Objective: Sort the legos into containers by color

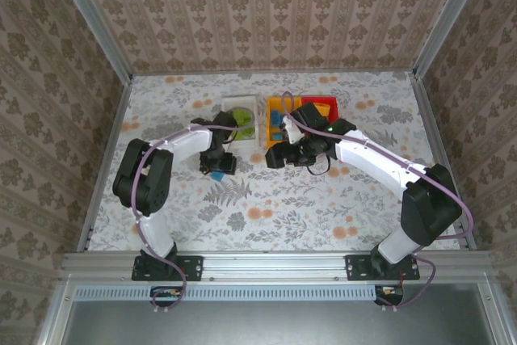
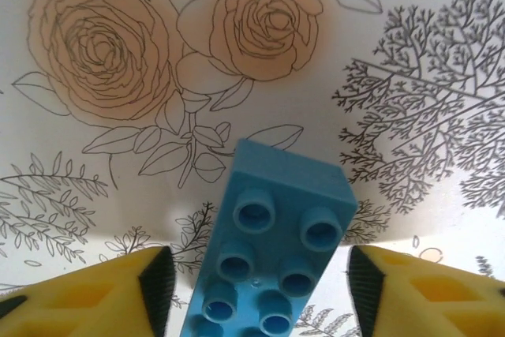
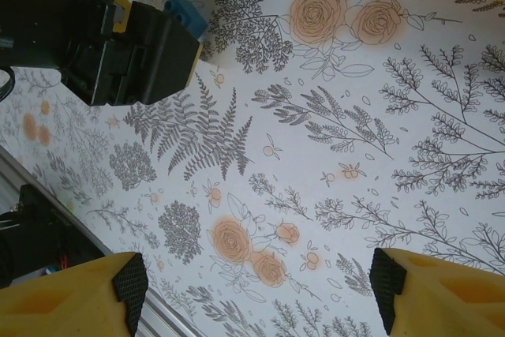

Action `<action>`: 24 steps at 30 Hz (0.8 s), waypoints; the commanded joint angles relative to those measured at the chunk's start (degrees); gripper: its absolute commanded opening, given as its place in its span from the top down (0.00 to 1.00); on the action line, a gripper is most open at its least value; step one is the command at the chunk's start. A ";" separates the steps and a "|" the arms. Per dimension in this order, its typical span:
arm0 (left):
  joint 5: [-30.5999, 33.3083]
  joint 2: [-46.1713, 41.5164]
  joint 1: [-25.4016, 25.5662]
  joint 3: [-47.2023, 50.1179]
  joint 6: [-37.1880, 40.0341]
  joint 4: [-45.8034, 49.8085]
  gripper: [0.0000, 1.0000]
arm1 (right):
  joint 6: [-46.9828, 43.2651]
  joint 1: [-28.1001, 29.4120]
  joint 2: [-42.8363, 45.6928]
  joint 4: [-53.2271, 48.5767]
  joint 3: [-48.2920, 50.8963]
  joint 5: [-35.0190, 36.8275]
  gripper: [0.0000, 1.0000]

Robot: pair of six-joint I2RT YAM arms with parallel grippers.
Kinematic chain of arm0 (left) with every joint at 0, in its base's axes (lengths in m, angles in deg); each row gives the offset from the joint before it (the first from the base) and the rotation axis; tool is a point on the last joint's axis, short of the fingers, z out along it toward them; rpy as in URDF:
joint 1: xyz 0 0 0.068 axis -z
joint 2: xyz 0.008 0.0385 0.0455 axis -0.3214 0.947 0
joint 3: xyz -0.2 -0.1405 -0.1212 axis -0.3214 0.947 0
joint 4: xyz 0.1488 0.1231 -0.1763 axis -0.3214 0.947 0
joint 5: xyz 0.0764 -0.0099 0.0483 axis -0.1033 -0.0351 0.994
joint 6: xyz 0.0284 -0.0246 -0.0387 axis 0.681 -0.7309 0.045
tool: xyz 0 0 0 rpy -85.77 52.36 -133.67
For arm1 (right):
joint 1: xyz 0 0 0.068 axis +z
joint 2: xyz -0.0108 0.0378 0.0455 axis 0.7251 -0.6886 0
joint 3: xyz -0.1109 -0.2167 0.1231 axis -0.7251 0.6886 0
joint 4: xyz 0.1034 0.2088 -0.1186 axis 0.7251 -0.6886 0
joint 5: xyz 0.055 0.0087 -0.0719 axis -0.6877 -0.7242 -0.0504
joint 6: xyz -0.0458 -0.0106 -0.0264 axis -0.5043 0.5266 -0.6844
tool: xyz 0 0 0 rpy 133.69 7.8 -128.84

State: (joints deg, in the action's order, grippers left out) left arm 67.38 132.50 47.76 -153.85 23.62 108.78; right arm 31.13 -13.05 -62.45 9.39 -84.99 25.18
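On the floral worktop [image 1: 323, 199], just in front of the bins, the left gripper [image 2: 254, 286] is hovering over a blue lego brick [image 2: 276, 234]. The brick is lying studs up, and the yellow fingers [image 2: 102, 293] are spreading wide on either side, a gap showing at each pad. The right gripper [image 3: 256, 282] is hanging over bare worktop beside it, its fingers [image 3: 71, 297] wide apart and holding nothing. Behind them, the white bin [image 1: 242, 99] is carrying lime green bricks [image 1: 241, 119], the yellow-orange bin [image 1: 275, 103] is carrying blue bricks [image 1: 279, 123], and the red bin [image 1: 321, 103] is sitting just right of it.
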 commanded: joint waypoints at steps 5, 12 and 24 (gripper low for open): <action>0.72 -1.12 0.75 1.89 0.41 -2.09 0.63 | -0.21 0.32 -0.25 0.44 -2.48 -1.32 0.24; 3.35 -6.50 4.87 -1.78 -2.65 2.34 0.73 | 1.51 -0.92 2.36 0.99 -3.33 3.19 0.27; -1.98 6.71 11.21 -38.68 -5.72 8.02 0.74 | 15.51 -16.34 7.73 7.04 -2.01 9.79 0.26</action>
State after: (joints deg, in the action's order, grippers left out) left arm 67.44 132.83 58.40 -187.32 19.13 114.48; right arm 41.44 -27.19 -53.53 14.94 -86.66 33.90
